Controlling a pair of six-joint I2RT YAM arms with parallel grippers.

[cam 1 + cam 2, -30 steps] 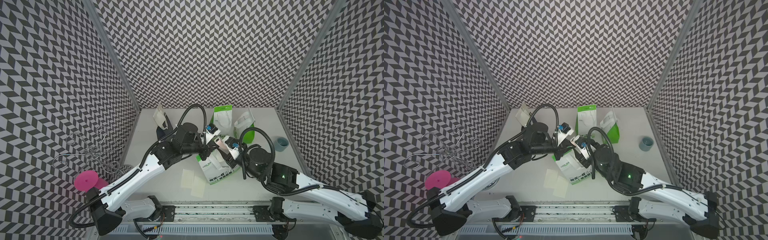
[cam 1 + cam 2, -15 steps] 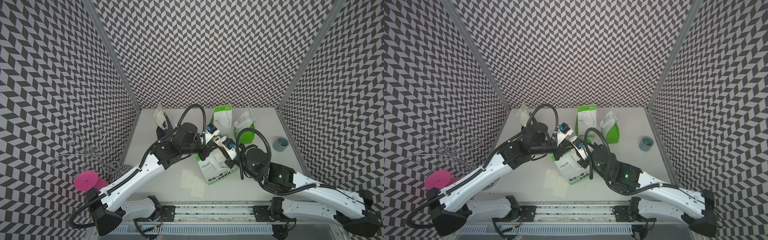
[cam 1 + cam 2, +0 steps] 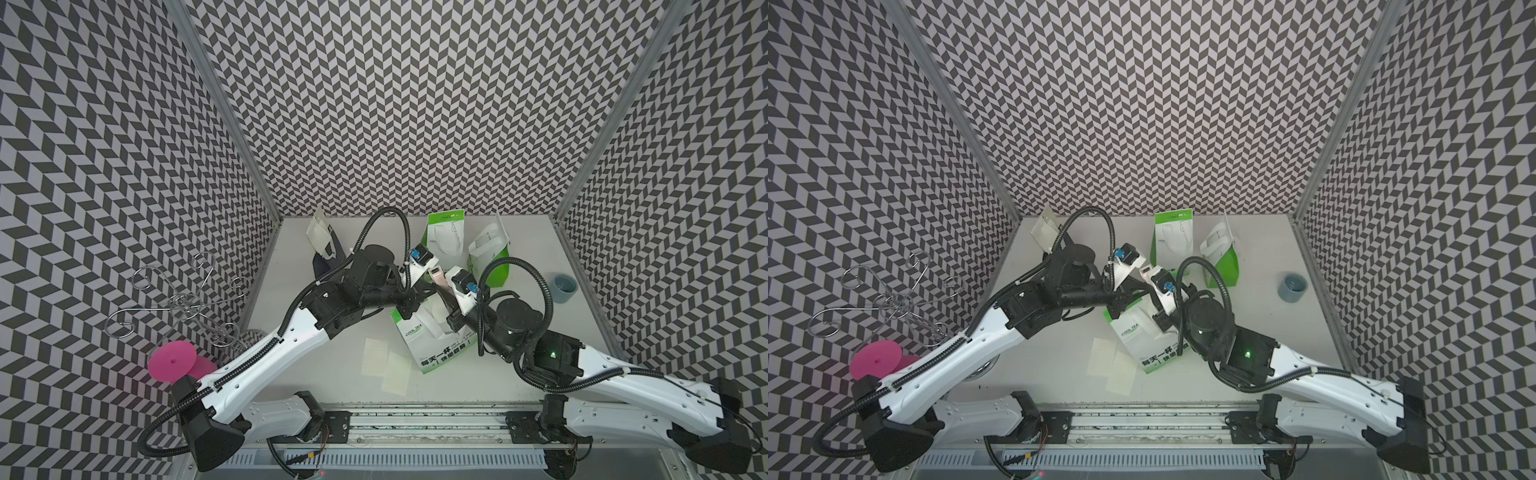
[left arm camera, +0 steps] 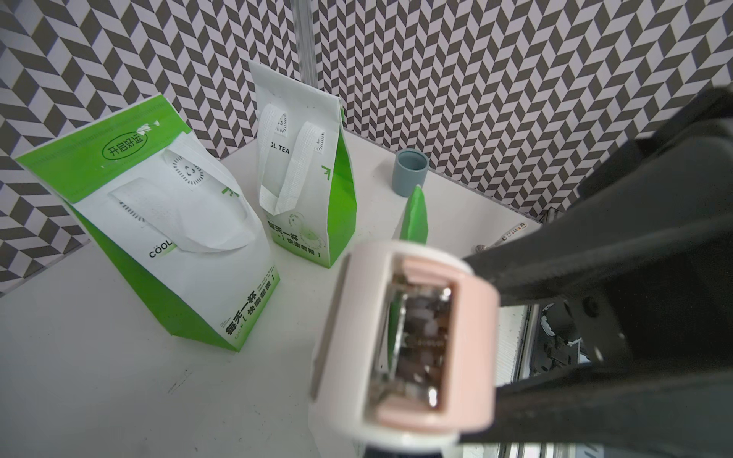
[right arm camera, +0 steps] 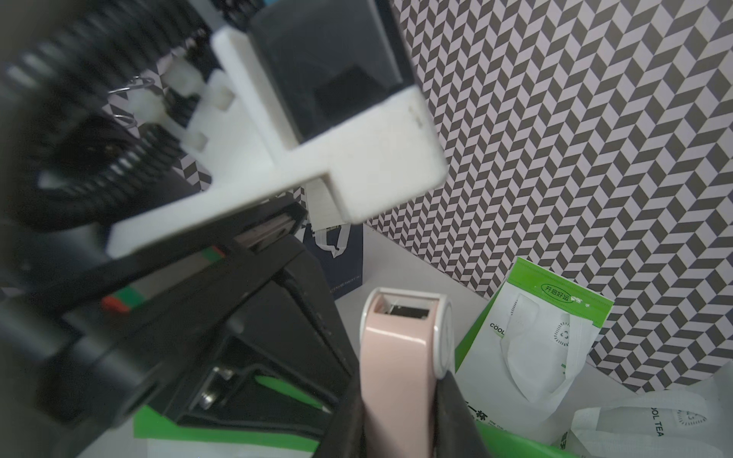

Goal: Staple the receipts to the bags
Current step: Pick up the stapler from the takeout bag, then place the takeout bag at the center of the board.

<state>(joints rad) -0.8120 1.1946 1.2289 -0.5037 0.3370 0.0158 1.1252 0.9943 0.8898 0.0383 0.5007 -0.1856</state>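
The right tool (image 5: 398, 408) is clamped on the pink stapler (image 5: 396, 349). The left tool (image 3: 408, 308) is closed, it seems on the green top edge of the bag (image 3: 440, 349) lying just under both tools. Two receipts (image 3: 376, 357) lie loose on the surface (image 3: 340, 388), beside that bag and apart from the tools. Another receipt lies against the bag under the tools, so a staple may pierce both. The tools are very near each other, so they may bump, and the stapler may turn in its clamp.

Three green bags (image 3: 444, 235) (image 3: 486, 245) (image 3: 442, 353), one dark blue bag (image 5: 345, 269), two loose paper slips (image 3: 374, 356) (image 3: 397, 374), one pink stapler (image 4: 404, 341), one grey-blue cup (image 3: 564, 288), two robot arms (image 3: 270, 353) (image 3: 623, 382), one pink round thing (image 3: 172, 360), one bunch of silver wire hooks (image 3: 183, 303)
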